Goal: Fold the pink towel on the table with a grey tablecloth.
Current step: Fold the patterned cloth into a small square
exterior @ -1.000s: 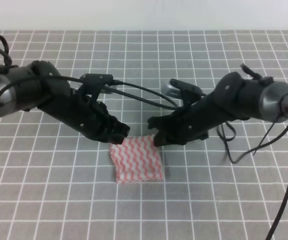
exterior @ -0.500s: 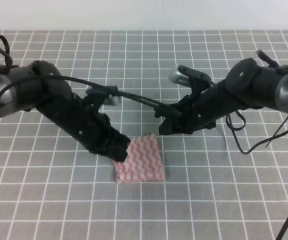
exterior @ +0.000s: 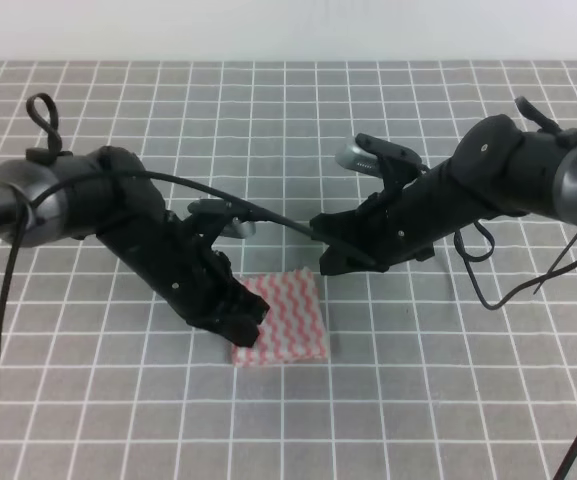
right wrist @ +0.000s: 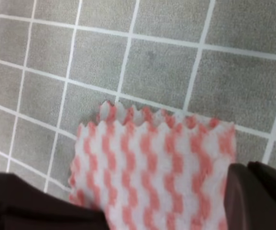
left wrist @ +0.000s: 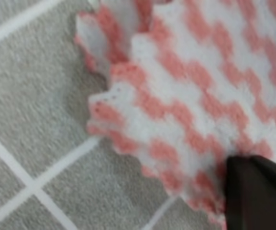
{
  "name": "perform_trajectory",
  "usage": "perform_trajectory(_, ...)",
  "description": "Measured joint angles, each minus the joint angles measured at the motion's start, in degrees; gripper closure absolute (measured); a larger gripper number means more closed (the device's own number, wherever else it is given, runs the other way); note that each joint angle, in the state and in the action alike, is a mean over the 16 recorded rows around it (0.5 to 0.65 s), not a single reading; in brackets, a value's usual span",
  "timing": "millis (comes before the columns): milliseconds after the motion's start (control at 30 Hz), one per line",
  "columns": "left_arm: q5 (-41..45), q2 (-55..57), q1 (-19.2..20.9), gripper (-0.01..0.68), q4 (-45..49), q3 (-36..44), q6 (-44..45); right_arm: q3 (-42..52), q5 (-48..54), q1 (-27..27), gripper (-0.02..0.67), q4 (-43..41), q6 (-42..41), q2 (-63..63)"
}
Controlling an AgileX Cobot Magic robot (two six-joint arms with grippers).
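Observation:
The pink towel (exterior: 290, 312) lies folded into a small rectangle on the table with a grey tablecloth (exterior: 418, 400), near the middle. My left gripper (exterior: 245, 327) is down at its front left corner, shut on the edge. In the left wrist view a dark fingertip (left wrist: 257, 191) sits on the towel (left wrist: 185, 86), whose stacked serrated layers show. My right gripper (exterior: 326, 250) hovers just behind the towel's back right corner, open and apart from it. The right wrist view looks down on the towel (right wrist: 147, 158), with one fingertip (right wrist: 259, 196) at the lower right.
A black cable (exterior: 268, 208) runs from the left arm across to the right arm above the towel. Another cable loop (exterior: 488, 290) hangs below the right arm. The gridded cloth (right wrist: 166, 62) spreads in every direction; a pale wall (exterior: 288, 30) bounds the far edge.
The right gripper let go of the towel's back corner and drew back to the right. The left gripper carried its corner forward and down, laying the towel flat.

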Motion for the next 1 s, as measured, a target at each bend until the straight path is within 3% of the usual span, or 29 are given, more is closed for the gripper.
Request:
perform_trajectory(267, -2.97, -3.02, -0.09, 0.674, 1.11, -0.34, -0.18, 0.01, 1.55, 0.0, 0.665, -2.74, 0.35, -2.47)
perform_trajectory(533, -6.81, -13.19, -0.09, 0.674, 1.24, 1.62, -0.57, 2.79, 3.05, 0.01, 0.665, -9.17, 3.1, -9.22)
perform_trajectory(733, -14.42, -25.66, -0.09, 0.674, 0.51, 8.42, -0.86, 11.17, 0.76, 0.01, 0.665, -14.09, 6.05, -19.74)
perform_trajectory(1000, -26.77, -45.89, -0.09, 0.674, -0.87, 24.0, -0.85, 27.15, -5.35, -0.02, 0.664, -17.35, 8.11, -40.19)
